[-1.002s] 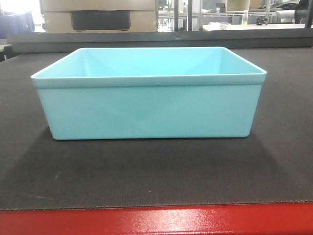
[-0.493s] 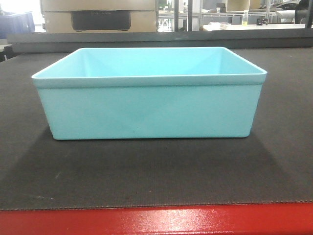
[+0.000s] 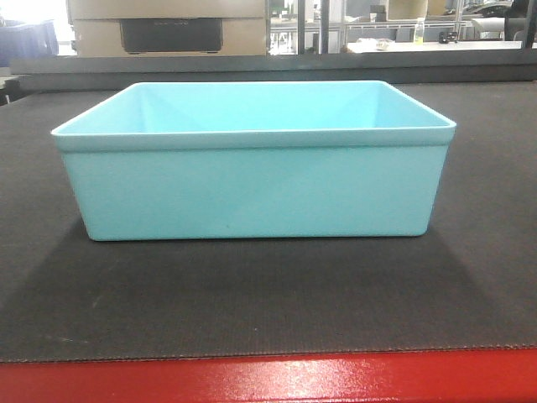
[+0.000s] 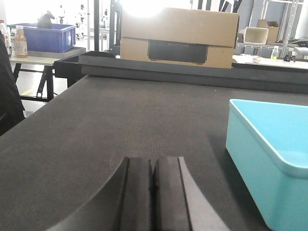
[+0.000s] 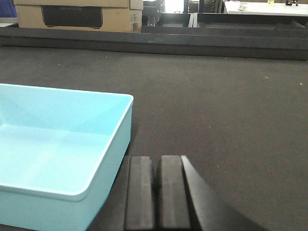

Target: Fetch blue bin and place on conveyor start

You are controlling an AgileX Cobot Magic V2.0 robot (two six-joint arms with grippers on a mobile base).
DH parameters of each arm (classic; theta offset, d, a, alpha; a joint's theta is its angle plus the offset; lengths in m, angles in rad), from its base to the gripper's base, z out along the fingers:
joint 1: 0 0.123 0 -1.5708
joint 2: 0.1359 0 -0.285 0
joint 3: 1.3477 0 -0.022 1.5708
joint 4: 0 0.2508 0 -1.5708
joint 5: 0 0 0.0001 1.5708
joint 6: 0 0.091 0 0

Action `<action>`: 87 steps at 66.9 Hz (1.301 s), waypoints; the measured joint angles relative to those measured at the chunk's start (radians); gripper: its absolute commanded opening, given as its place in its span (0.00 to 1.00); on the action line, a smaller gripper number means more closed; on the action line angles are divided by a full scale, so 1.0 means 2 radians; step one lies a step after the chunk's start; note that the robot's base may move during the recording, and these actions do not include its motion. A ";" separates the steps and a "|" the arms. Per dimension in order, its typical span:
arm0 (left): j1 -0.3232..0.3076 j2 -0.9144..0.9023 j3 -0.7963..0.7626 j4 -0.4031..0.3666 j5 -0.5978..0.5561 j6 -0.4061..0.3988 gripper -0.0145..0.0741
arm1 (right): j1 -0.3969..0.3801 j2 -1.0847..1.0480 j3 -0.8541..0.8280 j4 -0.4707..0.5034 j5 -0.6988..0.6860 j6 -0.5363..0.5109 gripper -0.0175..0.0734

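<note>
The blue bin [image 3: 252, 180] sits flat and upright on the conveyor start [image 3: 268, 294], squarely on the dark woven belt, set back a little from the glossy red front edge [image 3: 268, 379] nearest the front camera; it looks empty, and nothing holds it. In the left wrist view the left gripper [image 4: 153, 192] has its two dark fingers pressed together with nothing between them, low over the belt and to the left of the bin, apart from its near wall; in the right wrist view the right gripper [image 5: 157, 192] is likewise closed on nothing, its fingers side by side, just beside the bin's right wall, though whether it touches that wall cannot be told. Neither gripper shows in the front view. Far behind the belt stands a cardboard box [image 4: 179, 36], and off to the far left a dark blue crate [image 4: 44, 37] rests on a table, well apart from the work. Judged from this, the fetching and the placing look done; the bin is where the task wants it and is let go; what is left, if anything, seems only to draw the arms clear of the belt.
</note>
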 measured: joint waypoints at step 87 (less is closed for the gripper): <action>0.000 0.000 0.001 0.000 -0.014 0.000 0.04 | -0.066 -0.055 0.047 0.060 -0.030 -0.062 0.01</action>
